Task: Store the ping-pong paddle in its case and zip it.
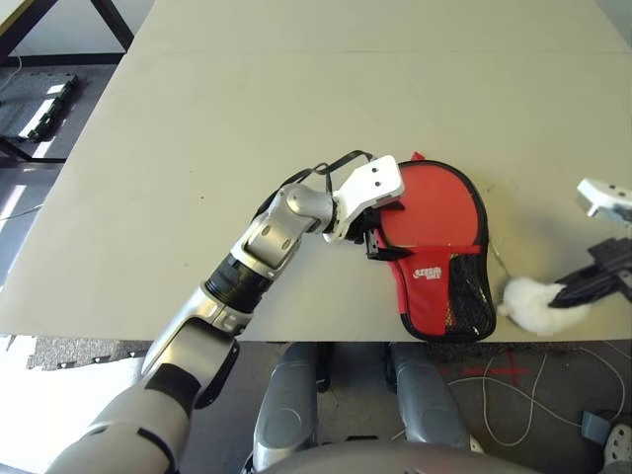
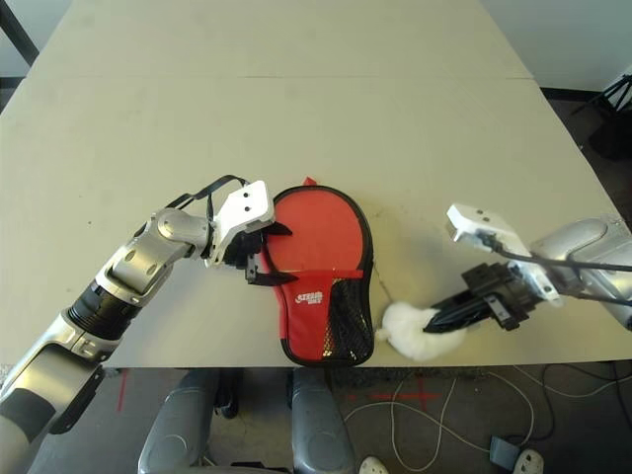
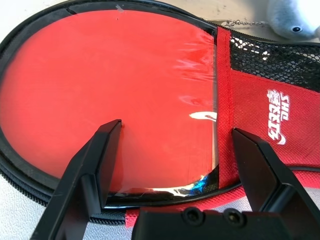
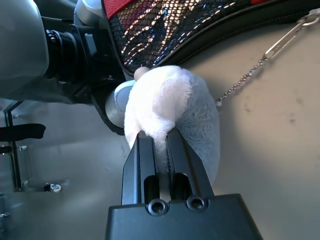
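Lying flat on the table (image 2: pixel 296 99), the red case (image 2: pixel 321 286) — black-piped, mesh-pocketed — showed the ping-pong paddle (image 3: pixel 110 95) inside; left gripper (image 3: pixel 175 145) released, right gripper (image 4: pixel 159 145) clenched on white plush (image 2: pixel 415 331).

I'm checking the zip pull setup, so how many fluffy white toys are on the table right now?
1. The fluffy white toy lies near the table's front edge, just right of the case, joined to it by a thin chain. The right gripper is shut on it.

Red case (image 2: pixel 318 262), black mesh, white logo; white fluffy charm (image 2: pixel 413 331).
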Robot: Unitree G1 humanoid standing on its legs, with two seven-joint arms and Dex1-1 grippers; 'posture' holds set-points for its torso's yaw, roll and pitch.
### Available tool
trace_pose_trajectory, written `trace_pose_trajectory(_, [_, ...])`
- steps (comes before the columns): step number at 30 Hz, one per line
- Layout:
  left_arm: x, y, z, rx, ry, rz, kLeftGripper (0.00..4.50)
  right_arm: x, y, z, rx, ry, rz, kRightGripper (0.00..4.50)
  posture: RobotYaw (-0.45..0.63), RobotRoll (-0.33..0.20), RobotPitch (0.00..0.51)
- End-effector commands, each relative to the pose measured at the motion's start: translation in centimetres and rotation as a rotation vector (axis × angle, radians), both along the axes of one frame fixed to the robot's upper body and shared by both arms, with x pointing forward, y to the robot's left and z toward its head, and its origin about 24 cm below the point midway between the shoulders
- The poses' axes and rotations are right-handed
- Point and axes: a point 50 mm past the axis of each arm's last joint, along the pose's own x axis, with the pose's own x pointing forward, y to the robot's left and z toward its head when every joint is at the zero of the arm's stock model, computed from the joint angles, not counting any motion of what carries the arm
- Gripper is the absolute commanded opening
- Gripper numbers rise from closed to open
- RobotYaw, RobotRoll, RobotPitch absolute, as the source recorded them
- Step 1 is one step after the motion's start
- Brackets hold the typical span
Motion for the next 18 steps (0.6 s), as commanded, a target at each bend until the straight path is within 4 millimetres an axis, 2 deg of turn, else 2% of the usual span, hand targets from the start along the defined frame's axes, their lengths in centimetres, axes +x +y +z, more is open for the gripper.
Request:
trace_pose_trajectory(1, [-0.1,0.7,-3.7,0.114,0.116,0.063,4.50,-1.1,0.2,-0.3,0.001,0.065,0.015,0.00,-0.10,0.000,0.314])
trace_pose_trajectory(18, [0.0,0.5,-3.7,0.109,0.113,0.066,4.50,-4.6,3.0,-2.0,0.055,0.206,0.182,0.00,-0.10,0.000,0.312])
